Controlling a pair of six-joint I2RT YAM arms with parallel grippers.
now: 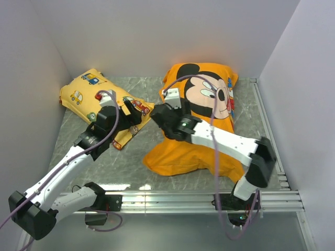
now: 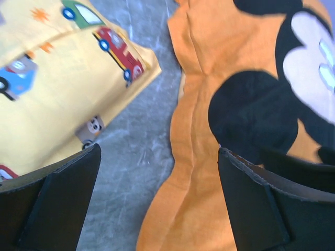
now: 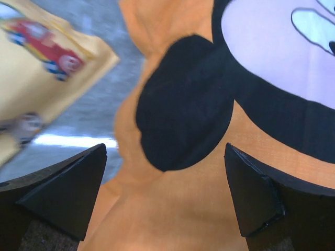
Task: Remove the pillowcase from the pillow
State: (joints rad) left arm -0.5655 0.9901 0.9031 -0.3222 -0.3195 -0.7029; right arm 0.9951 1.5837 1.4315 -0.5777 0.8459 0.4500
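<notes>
The orange pillowcase (image 1: pixel 178 157) with the Mickey Mouse face lies right of the table's middle, plump and filled. The pillow is hidden inside it. My left gripper (image 1: pixel 134 116) hovers open short of the pillowcase's left edge. In the left wrist view that orange edge (image 2: pixel 193 172) and bare table lie between the fingers of the left gripper (image 2: pixel 159 151). My right gripper (image 1: pixel 159 112) is open over the left part of the pillowcase. In the right wrist view the right gripper (image 3: pixel 166 149) frames the orange cloth (image 3: pixel 172 209) and a black ear, with nothing gripped.
A smaller yellow pillow (image 1: pixel 89 91) printed with little cars lies at the back left, its corner (image 2: pixel 57 89) close under my left gripper. The marble-patterned table (image 1: pixel 125 162) has white walls on three sides. Metal rails (image 1: pixel 183 198) run along the front and right edges.
</notes>
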